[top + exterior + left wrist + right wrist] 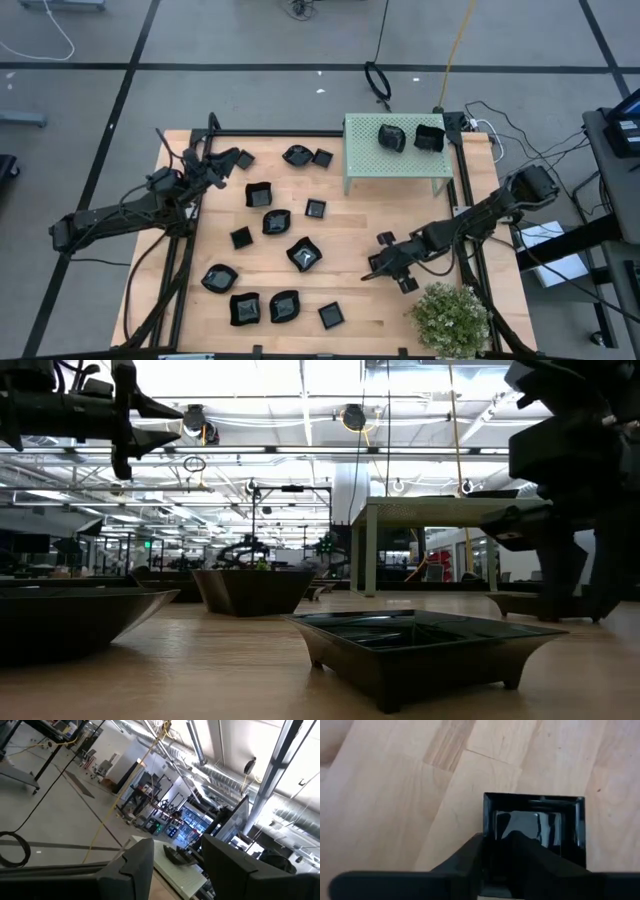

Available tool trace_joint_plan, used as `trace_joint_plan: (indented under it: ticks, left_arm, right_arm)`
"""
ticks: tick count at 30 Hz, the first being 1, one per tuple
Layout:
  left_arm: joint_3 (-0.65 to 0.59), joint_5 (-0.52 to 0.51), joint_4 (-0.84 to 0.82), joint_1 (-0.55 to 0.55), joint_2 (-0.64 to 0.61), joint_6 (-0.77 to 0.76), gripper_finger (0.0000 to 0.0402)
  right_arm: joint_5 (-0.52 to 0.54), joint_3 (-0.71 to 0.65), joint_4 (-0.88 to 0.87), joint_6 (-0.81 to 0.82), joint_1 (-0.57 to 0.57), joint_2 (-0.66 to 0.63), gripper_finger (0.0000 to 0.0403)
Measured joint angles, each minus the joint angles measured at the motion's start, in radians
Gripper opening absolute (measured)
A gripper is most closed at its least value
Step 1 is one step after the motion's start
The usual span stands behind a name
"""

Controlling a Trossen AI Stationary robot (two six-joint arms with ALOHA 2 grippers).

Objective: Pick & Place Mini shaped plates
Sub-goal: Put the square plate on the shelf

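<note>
Black square plate (532, 827) sits on the wooden table (350, 230) as the right gripper (492, 845) straddles its near rim, seemingly closing to lift it, while the left gripper (238, 158) waits open.

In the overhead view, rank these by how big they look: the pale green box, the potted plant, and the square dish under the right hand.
Largest to smallest as they look from above:
1. Pale green perforated box
2. Potted plant
3. Square dish under the right hand, clearly smallest and partly hidden by it.
</note>
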Motion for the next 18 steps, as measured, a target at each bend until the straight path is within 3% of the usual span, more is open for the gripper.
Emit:
trace_joint_plan:
  ticks: [6,18]
  left_arm:
    - [0.000,0.000,-0.005,0.000,0.000,0.000,0.0170]
    - [0.000,0.000,-0.005,0.000,0.000,0.007,0.0170]
  right_arm:
    - [-0.008,-0.004,-0.020,0.000,0.000,-0.043,0.0012]
    - [0.101,-0.005,-0.025,0.002,-0.028,-0.298,0.0001]
